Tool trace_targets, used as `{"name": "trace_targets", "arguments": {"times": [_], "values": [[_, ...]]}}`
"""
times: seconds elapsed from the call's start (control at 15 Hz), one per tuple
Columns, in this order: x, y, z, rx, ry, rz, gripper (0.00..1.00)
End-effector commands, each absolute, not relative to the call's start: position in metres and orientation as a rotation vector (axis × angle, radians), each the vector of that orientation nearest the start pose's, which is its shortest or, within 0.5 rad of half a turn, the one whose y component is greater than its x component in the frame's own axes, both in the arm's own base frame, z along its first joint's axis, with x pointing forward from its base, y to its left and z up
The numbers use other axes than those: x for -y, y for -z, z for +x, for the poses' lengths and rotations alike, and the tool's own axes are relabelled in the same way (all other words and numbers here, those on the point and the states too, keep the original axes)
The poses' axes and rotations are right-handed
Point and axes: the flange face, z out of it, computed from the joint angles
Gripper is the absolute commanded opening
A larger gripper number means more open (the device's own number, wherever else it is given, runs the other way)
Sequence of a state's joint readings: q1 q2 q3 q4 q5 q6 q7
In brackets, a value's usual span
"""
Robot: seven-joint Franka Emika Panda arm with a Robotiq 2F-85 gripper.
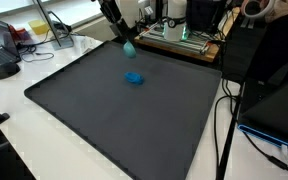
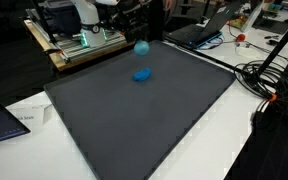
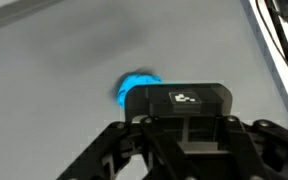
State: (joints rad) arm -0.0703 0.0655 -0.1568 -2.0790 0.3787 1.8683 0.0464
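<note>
Exterior view, left to right: white tabletop (image 1: 19,120); black mat (image 1: 94,110) laid over it; jaws clamped on a teal lump (image 1: 130,47), raised clear of the mat near its far edge. Blue lump (image 1: 134,77) lying on the mat just below, apart from the held piece. Judged advisable: hold the grip firm, move slowly and level, and avoid striking the blue lump underneath.

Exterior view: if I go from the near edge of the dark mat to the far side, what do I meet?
Dark mat → blue lump lying on it → teal lump pinched in the gripper, above the mat → wooden board behind the mat.
</note>
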Motion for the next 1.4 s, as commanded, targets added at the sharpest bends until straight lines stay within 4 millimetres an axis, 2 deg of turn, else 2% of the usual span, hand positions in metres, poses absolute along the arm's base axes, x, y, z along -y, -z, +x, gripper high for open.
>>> {"name": "trace_targets", "arguments": {"times": [0.0, 0.13, 0.33, 0.4, 1.0, 1.33], "values": [[0.097, -0.372, 0.523, -0.604, -0.371, -2.694, 0.46], [0.105, -0.357, 0.526, -0.603, -0.418, -2.685, 0.46], [0.106, -0.355, 0.53, -0.599, -0.428, -2.685, 0.46], [0.106, -0.356, 0.53, -0.598, -0.426, -2.685, 0.21], [0.076, -0.304, 0.55, -0.671, -0.568, -2.605, 0.21], [0.068, -0.285, 0.569, -0.731, -0.56, -2.585, 0.21]]}}
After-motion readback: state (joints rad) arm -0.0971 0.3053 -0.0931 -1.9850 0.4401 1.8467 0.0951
